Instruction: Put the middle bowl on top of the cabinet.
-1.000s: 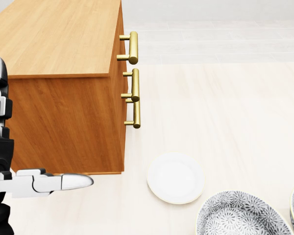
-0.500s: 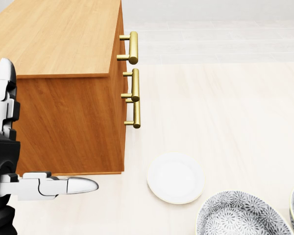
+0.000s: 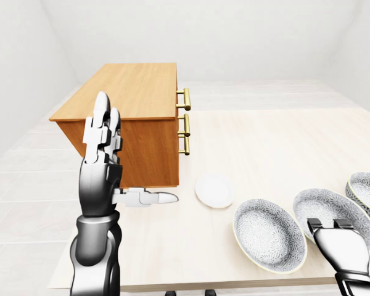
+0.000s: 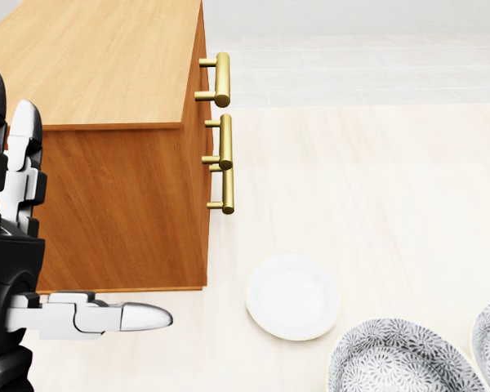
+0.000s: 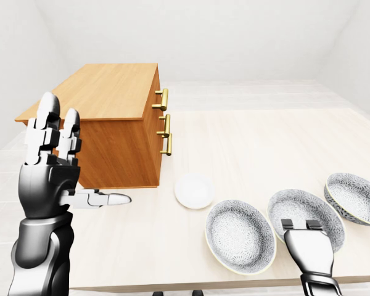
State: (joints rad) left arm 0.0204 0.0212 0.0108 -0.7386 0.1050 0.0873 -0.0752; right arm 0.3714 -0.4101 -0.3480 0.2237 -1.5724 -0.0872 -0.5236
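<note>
Three grey patterned bowls stand in a row at the lower right of the left-eye view: left bowl [image 3: 269, 233], middle bowl [image 3: 333, 213], right bowl [image 3: 367, 191]. The wooden cabinet [image 3: 129, 89] with brass handles stands at the upper left on the table. My right hand [image 3: 328, 223] comes in from the bottom right, its short dark fingertips [image 3: 314, 224] over the middle bowl's lower rim; it looks open. My left hand [image 3: 124, 161] is raised beside the cabinet's near side, fingers upright, thumb pointing right, open and holding nothing.
A small white plate [image 3: 214, 190] lies between the cabinet and the left bowl. The pale table [image 3: 259, 135] ends just below the bowls at its lower edge [image 3: 222, 282]. White floor and walls surround it.
In the head view my left hand has sunk and shifted slightly right, its fingers now slightly lower against the cabinet side. The bowl at the right edge shows a little more, shifted left.
</note>
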